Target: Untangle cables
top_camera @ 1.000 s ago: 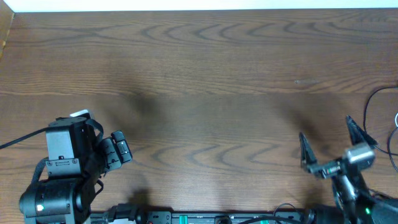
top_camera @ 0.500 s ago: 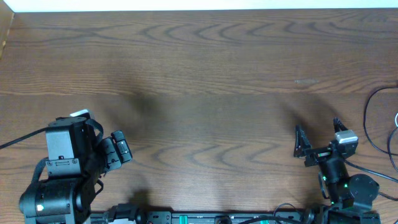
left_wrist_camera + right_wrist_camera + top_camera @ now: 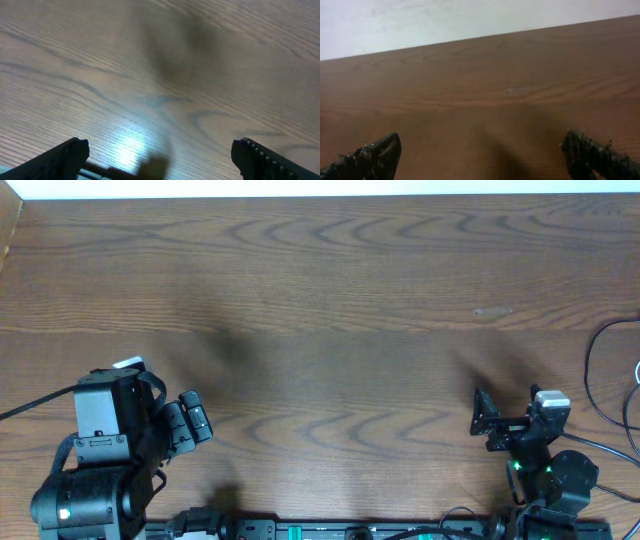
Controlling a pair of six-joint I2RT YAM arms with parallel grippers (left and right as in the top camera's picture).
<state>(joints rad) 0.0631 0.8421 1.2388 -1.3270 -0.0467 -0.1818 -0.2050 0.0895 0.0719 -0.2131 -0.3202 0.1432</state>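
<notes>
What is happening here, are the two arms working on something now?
Nothing is held at this moment. The left arm and the right arm both sit at the near edge of the table, jaws open and empty. A thin black cord loops in at the right edge, mostly out of view. Neither arm touches it, so untangling is not yet under way.

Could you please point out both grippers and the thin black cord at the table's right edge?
left gripper (image 3: 161, 152): left wrist view, midway between its open jaws.
right gripper (image 3: 508, 402): overhead view, midway between its open jaws.
thin black cord (image 3: 588, 360): overhead view, the loop's leftmost bend.
</notes>
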